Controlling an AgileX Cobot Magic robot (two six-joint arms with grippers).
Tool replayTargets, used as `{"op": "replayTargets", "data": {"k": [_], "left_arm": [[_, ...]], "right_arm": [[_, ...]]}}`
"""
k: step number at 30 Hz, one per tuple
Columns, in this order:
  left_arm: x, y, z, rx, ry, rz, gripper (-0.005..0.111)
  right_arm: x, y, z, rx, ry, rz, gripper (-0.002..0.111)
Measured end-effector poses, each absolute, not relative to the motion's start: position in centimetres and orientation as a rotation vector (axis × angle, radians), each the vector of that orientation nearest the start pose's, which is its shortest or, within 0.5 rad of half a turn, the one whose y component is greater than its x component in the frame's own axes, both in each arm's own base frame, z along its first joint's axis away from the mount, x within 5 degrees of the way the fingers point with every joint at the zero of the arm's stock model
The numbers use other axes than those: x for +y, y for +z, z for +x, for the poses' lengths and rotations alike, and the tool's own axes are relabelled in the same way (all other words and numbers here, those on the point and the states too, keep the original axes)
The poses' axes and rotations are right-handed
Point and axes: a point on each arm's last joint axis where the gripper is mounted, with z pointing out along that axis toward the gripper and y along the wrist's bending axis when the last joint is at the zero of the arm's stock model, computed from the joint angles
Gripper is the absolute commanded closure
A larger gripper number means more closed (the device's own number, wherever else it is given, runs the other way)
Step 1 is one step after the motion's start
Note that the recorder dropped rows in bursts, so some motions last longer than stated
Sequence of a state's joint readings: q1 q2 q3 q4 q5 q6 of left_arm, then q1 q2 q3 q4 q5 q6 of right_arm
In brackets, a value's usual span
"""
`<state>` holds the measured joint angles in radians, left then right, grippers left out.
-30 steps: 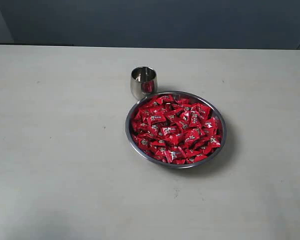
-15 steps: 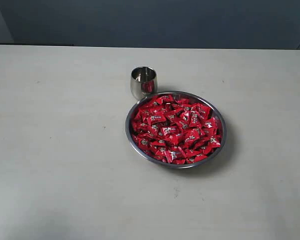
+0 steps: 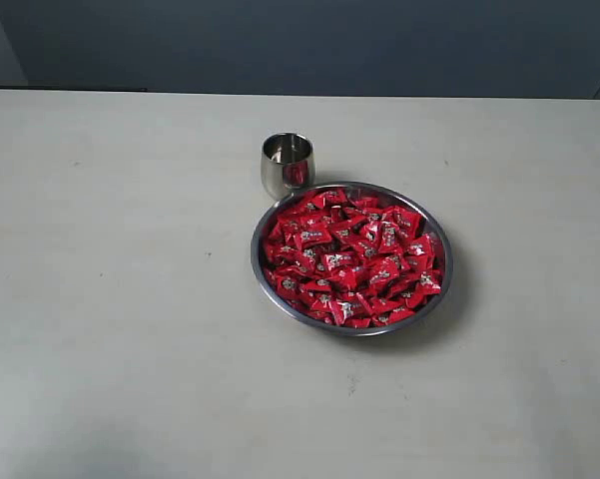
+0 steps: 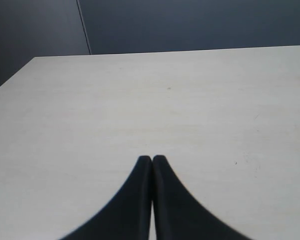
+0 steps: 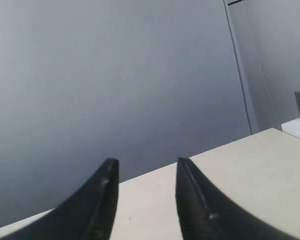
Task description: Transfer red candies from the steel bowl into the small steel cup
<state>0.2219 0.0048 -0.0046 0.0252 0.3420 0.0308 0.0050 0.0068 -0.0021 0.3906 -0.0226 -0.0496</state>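
A: Starting on the left: our left tool (image 4: 151,160) has its jaws pressed together with nothing between them, above bare surface (image 3: 110,299).

B: Agreed. Next comes the small steel cup (image 3: 288,163), upright, a little nearer the surface's back edge than its front edge. We cannot tell whether it touches the steel bowl (image 3: 256,261) or only stands just beside it.

A: The bowl sits near the middle of the surface, heaped with the red candies (image 3: 351,257). We see none in the cup; the red on its side looks to us like a reflection.

B: How do we expect a candy to handle?

A: We judge them very light, with slick, crinkly wrappers over a hard centre. A packet can squirt out of a pinch, or neighbours can come up with it.

B: So we take one lying on top of the heap, across the plump middle of the packet, not by its flat crimped end. We also go gently, since a thin bowl may slide and a narrow cup may tip.

A: On the right, our right tool (image 5: 146,167) has its jaws apart and empty, raised and facing the wall (image 5: 115,75) beyond the surface's edge.
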Motion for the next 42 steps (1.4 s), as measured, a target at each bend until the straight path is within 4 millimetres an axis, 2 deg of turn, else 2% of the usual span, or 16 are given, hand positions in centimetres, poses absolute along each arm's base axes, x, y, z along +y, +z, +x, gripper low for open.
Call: {"op": "replayTargets", "data": {"k": [7,13,18,21,26,35,38,42], "left_arm": [[1.3,18.4,5.2,1.823,0.203,-0.159,0.106],[1.3,18.4,5.2,1.823,0.203,-0.159,0.106],[1.3,18.4,5.2,1.823,0.203,-0.159,0.106],[1.3,18.4,5.2,1.823,0.203,-0.159,0.106],[1.3,18.4,5.2,1.823,0.203,-0.159,0.106],[1.3,18.4,5.2,1.823,0.203,-0.159,0.106],[1.3,18.4,5.2,1.823,0.203,-0.159,0.106],[1.3,18.4,5.2,1.823,0.203,-0.159,0.106]], "right_arm": [[-0.1,21.6,5.6,1.434,0.346,0.322,0.070],[-0.5,22.3,5.5,1.338,0.347,0.363,0.070],[-0.8,22.5,5.4,1.285,0.445,0.480,0.071],[-0.6,22.2,5.5,1.317,0.482,0.497,0.080],[-0.5,22.0,5.6,1.350,0.503,0.502,0.109],[-0.5,21.6,6.4,1.418,0.493,0.537,0.109],[-0.4,23.0,6.9,1.442,0.496,0.537,0.109],[0.3,26.8,8.4,1.555,0.486,0.450,0.108]]}}
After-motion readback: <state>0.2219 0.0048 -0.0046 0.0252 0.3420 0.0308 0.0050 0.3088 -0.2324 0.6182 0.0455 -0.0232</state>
